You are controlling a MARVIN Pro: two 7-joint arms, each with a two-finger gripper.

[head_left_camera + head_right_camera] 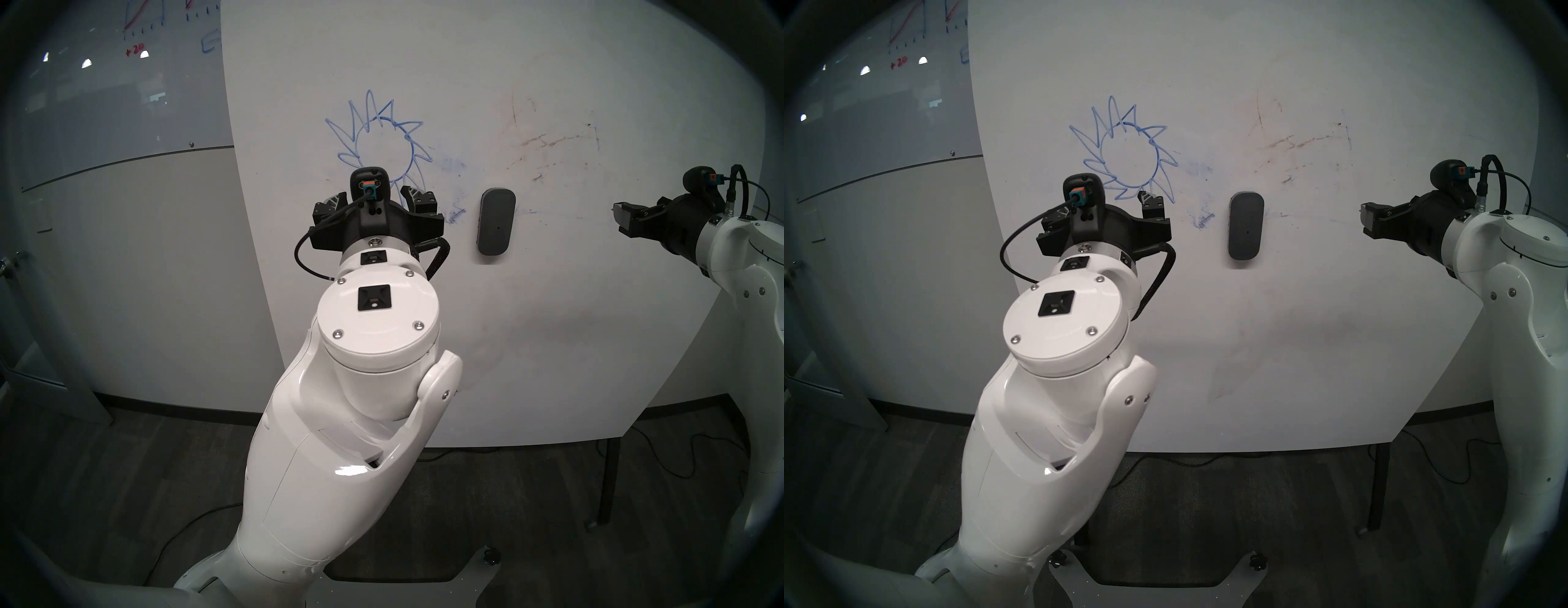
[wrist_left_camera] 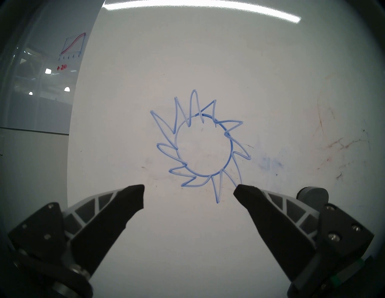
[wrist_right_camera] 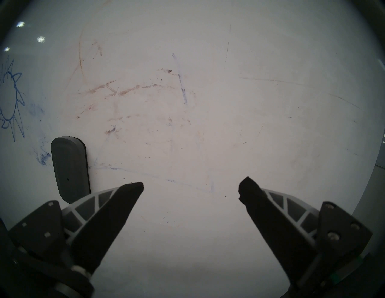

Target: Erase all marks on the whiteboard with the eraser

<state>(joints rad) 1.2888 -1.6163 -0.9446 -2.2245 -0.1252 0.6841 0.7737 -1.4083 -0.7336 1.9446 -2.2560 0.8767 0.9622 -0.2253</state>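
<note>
The left gripper (image 2: pixel 188 192) is nearest, its jaws spread wide and holding nothing, pointed at the whiteboard (image 1: pixel 551 339) just below the blue sun drawing (image 2: pixel 201 145). The right gripper (image 3: pixel 190 187) is likewise spread and empty, off to the right. The eraser (image 1: pixel 495 221) sticks upright on the board between the two arms, just right of the left gripper and beside a blue smudge (image 1: pixel 456 215). To do this step well, I judge the left gripper should shift right, straddle the eraser's narrow sides squarely and close firmly before wiping. Beyond it, faint brownish streaks (image 3: pixel 129 89) also await cleaning. No container shows in any view.
</note>
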